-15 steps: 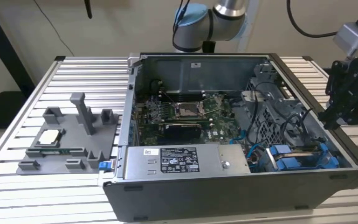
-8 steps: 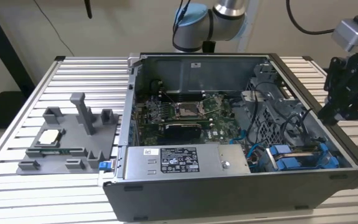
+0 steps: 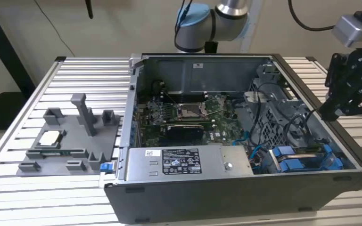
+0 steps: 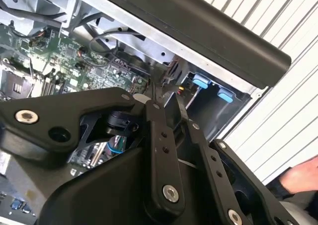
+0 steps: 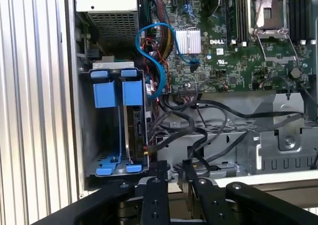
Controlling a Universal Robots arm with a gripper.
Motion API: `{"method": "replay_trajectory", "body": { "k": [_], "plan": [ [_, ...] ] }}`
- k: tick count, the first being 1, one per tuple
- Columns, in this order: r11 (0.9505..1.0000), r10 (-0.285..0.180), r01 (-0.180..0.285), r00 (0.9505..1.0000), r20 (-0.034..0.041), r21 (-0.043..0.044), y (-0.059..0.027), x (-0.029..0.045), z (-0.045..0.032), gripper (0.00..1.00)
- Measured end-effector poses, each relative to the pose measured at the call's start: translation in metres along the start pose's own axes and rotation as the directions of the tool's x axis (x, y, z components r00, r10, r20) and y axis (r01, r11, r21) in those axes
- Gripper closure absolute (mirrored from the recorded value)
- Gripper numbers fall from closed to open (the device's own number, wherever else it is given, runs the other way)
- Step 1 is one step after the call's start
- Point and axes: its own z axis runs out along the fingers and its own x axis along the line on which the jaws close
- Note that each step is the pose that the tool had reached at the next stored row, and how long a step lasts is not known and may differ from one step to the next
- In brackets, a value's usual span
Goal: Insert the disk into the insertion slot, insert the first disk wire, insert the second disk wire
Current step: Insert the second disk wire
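The disk (image 5: 133,131) stands on edge inside the insertion slot (image 5: 89,125), between bright blue carrier pieces (image 5: 114,93). In the exterior view the disk (image 3: 310,150) and slot (image 3: 294,164) sit in the case's near corner on the exterior view's right. A blue wire (image 5: 161,71) and black wires (image 5: 198,130) run beside the disk's edge; whether any is plugged in I cannot tell. My gripper (image 3: 331,113) hangs outside the case, above its side wall on the exterior view's right. Its fingers (image 5: 154,185) are close together in both wrist views, part open with nothing between them (image 4: 166,103).
The open computer case (image 3: 231,197) lies on a slatted metal table (image 3: 17,188). Inside are the motherboard (image 3: 187,113) and a grey power-supply box (image 3: 187,162). A grey fixture plate (image 3: 68,141) sits on the exterior view's left. A person's hand (image 4: 300,178) is near the table.
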Motion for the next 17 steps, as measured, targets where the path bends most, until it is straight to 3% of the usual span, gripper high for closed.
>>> {"method": "replay_trajectory", "body": {
  "k": [3, 7, 8, 17],
  "plan": [
    [1.0000, 0.000, 0.000, 1.0000, 0.0072, -0.0004, -0.0012, -0.0033, 0.0002, 0.73],
    [1.0000, -0.002, 0.002, 0.9996, 0.0298, -0.0021, -0.0096, -0.0044, -0.0001, 0.73],
    [1.0000, -0.002, 0.002, 0.9995, 0.0317, -0.0022, -0.0109, -0.0044, 0.0001, 0.73],
    [1.0000, -0.002, 0.002, 0.9995, 0.0321, -0.0022, -0.0124, -0.0040, 0.0050, 0.73]
  ]
}}
